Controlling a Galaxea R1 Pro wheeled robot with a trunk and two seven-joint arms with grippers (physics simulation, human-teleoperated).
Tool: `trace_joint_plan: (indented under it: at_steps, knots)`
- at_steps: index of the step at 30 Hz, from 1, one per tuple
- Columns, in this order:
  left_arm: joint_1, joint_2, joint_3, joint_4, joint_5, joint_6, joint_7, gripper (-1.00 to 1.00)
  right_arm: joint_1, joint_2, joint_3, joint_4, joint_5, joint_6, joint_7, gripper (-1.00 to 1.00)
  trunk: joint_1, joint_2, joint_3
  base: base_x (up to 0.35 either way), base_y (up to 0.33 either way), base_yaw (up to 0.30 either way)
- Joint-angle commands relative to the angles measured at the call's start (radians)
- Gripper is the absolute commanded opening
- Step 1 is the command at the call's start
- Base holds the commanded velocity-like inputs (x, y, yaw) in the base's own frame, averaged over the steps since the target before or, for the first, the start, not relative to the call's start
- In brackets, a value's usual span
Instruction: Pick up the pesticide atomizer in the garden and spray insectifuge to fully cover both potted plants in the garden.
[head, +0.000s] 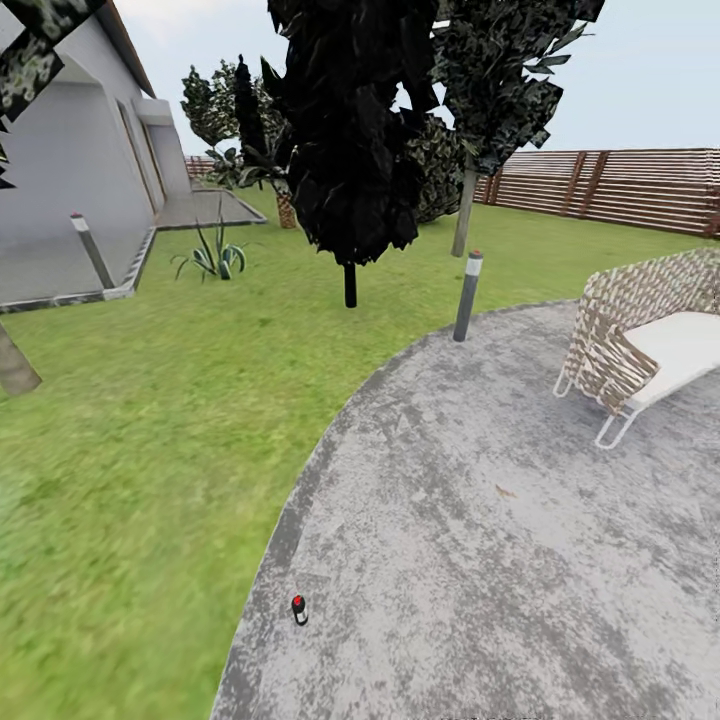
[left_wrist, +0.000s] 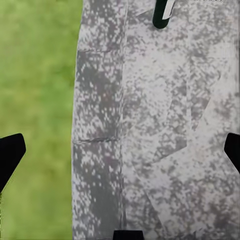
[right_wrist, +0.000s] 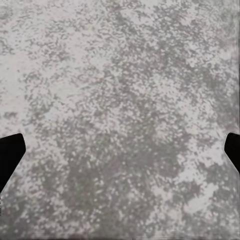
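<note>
Standing upright near the lawn-side edge of the round mottled-grey paved patio (head: 480, 520), the small dark spray bottle with a red-spotted head, the pesticide atomizer (head: 299, 609), sits low and left of centre in the head view, long axis apparently vertical, though it is too small there to be sure. Left gripper (left_wrist: 120, 150): black fingers spread wide at opposite edges of its wrist view, holding nothing; a dark body with a white stripe, probably the atomizer (left_wrist: 162, 15), shows cut off at the frame edge, ahead of the fingers, not between them. Right gripper (right_wrist: 120, 150): fingers equally wide, empty, over bare paving. Judgement: left arm nearer. Farther: green lawn (head: 130, 450), grey bollard light (head: 467, 296), woven wicker chair (head: 640, 335), dark-leaved tree (head: 350, 150), spiky thin-leaved plant (head: 213, 258), brown slatted fence (head: 640, 185).
</note>
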Motion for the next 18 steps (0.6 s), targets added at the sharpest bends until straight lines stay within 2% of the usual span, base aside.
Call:
trace_joint_plan:
  at_steps: [1, 18]
  knots:
    - [0.0, 0.0, -0.001, 0.0, 0.0, -0.003, 0.0, 1.0, -0.001, 0.0, 0.0, 0.001, -0.001, -0.003, 0.0, 1.0, 0.0, 0.0, 0.0, 0.0, 0.189, -0.296]
    - [0.0, -0.001, -0.002, 0.003, 0.0, -0.003, 0.0, 1.0, -0.001, 0.0, 0.0, 0.002, -0.001, -0.003, 0.0, 1.0, 0.0, 0.0, 0.005, 0.0, 0.289, -0.296]
